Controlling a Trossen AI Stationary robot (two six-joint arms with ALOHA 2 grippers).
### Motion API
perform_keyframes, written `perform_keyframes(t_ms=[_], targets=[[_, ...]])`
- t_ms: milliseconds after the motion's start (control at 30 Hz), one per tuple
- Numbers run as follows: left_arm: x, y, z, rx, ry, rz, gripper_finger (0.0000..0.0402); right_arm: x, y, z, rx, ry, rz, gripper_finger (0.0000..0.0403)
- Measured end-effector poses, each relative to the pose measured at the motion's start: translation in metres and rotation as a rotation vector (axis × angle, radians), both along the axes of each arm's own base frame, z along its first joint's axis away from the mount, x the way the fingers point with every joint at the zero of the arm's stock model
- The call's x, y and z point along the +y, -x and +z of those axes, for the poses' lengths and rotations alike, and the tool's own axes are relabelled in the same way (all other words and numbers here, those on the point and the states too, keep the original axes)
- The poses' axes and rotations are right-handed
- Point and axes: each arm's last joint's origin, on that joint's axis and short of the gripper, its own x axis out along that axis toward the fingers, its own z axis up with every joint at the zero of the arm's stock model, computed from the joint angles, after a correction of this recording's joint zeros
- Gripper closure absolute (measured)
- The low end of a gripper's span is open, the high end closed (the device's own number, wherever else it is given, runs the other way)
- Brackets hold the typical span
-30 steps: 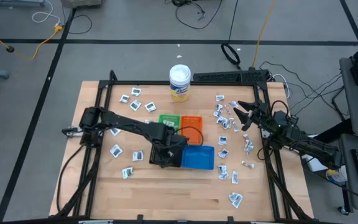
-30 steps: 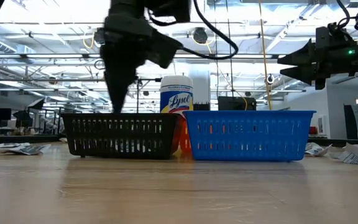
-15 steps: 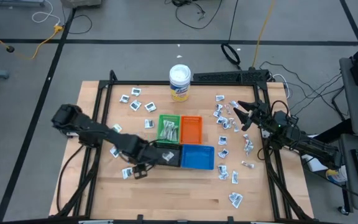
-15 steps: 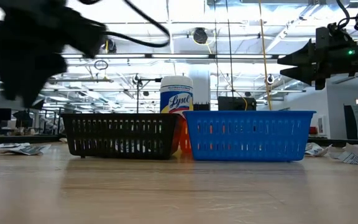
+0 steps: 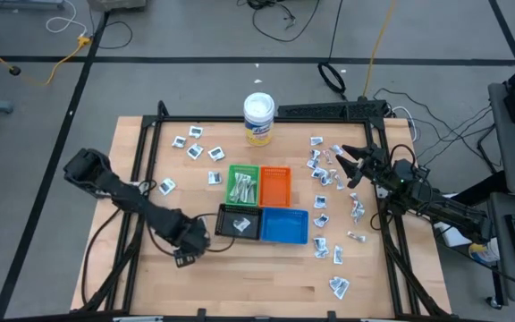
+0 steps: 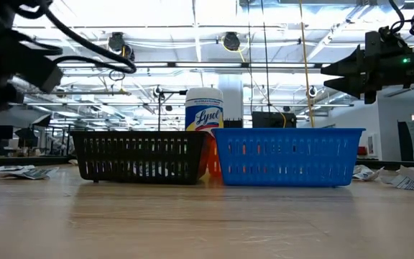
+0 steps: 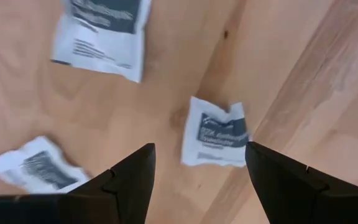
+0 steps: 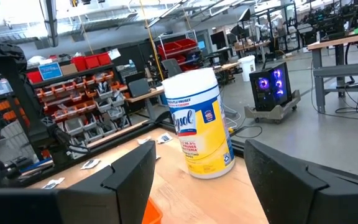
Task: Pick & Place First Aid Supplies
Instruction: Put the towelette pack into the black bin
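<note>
Small white-grey packets with dark print lie flat on the wooden table, in the high view several at the right (image 5: 322, 174) and some at the far left (image 5: 189, 143). My left gripper (image 5: 186, 252) is open above the table, left of the black tray (image 5: 238, 223). Its wrist view (image 7: 197, 186) looks down on three loose packets: one between and ahead of the fingers (image 7: 216, 133), one farther off (image 7: 101, 31), one beside the left finger (image 7: 35, 165). It touches none. My right gripper (image 5: 347, 166) is open and empty, raised over the right-hand packets; it also shows in the low view (image 6: 336, 70).
Green (image 5: 243, 184), orange (image 5: 276, 183), black and blue (image 5: 285, 226) trays stand together mid-table; the green one holds pale strips. A white-lidded, yellow-labelled tub (image 5: 258, 118) stands at the far edge and shows in the right wrist view (image 8: 197, 121). Bare wood lies along the near edge.
My left gripper has swung from over the black tray toward the table's left and near edges, and now hangs over the loose packets left of that tray.
</note>
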Motion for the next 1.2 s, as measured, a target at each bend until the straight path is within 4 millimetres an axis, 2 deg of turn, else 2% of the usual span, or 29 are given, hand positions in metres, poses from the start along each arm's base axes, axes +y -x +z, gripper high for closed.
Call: perform_keyframes(t_ms=[300,400,500,767,967,1200], targets=[[-0.006,0.006,-0.022,-0.090,0.025,0.010,0.0148,0.000,0.000,0.000,0.000,0.000,0.000,0.0161],[-0.006,0.006,-0.022,-0.080,0.033,0.010,0.0167,0.000,0.000,0.000,0.000,0.000,0.000,0.0161],[-0.006,0.006,-0.022,-0.077,0.043,0.010,0.0213,0.000,0.000,0.000,0.000,0.000,0.000,0.0161],[-0.006,0.007,-0.022,-0.065,0.060,-0.001,0.0382,0.000,0.000,0.000,0.000,0.000,0.000,0.0161],[0.000,0.017,0.002,-0.048,0.064,-0.016,0.0375,0.000,0.000,0.000,0.000,0.000,0.000,0.0161],[0.008,0.030,0.029,-0.048,0.065,-0.034,0.0390,0.000,0.000,0.000,0.000,0.000,0.000,0.0161]])
